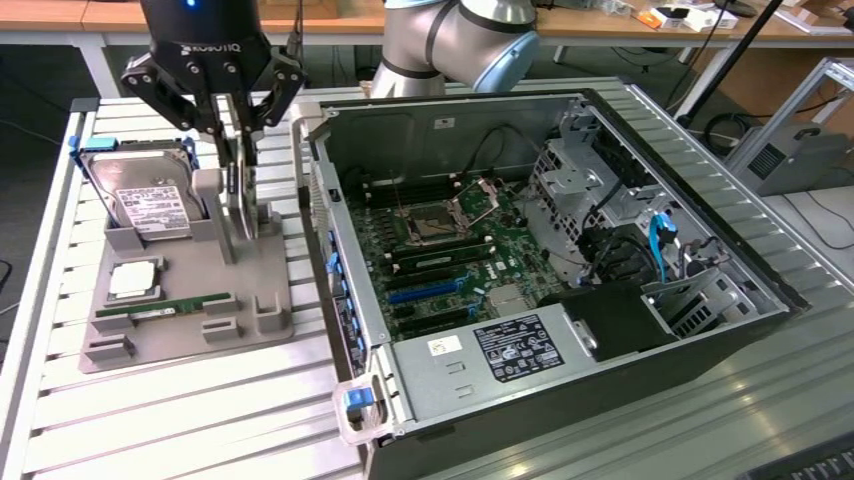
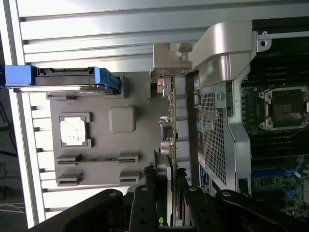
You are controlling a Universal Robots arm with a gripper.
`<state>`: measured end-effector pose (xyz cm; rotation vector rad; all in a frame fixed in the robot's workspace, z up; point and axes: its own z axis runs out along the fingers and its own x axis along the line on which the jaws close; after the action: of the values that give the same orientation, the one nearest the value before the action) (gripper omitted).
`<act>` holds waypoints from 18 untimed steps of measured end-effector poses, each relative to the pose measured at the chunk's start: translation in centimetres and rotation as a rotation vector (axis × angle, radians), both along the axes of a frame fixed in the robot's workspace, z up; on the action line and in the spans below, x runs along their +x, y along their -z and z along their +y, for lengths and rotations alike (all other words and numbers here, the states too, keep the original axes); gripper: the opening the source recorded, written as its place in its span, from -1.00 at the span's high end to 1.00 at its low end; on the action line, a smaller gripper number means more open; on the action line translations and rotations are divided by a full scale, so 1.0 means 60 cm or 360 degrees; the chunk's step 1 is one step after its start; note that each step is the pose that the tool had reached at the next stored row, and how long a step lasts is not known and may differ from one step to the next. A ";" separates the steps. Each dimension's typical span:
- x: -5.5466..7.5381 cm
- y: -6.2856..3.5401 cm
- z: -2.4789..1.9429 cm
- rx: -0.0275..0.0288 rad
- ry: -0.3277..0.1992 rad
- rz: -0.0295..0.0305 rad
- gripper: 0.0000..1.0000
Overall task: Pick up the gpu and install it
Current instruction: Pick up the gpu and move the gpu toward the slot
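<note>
Gripper (image 1: 236,165) clamped on the gpu (image 1: 240,215) above the grey tray (image 1: 187,325)
The arm (image 1: 454,40) points the wrist straight down. The fingers (image 2: 145,208) pinch the upright card's top edge, which hangs below them, with the computer case (image 1: 707,345) alongside.

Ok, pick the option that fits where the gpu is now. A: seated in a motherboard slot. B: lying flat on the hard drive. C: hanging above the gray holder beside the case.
C: the gpu hangs above the gray holder outside the case, the gripper around its top.
</note>
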<state>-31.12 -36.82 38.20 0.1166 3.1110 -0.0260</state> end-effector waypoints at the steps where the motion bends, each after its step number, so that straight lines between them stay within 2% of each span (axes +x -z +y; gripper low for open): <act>1: 0.000 -0.001 0.0000 0.00001 0.0000 -0.00002 0.47; 18: 0.000 -0.019 0.0000 0.00001 0.0000 -0.00002 0.47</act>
<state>-31.12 -36.82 39.35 0.1167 3.1108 -0.0259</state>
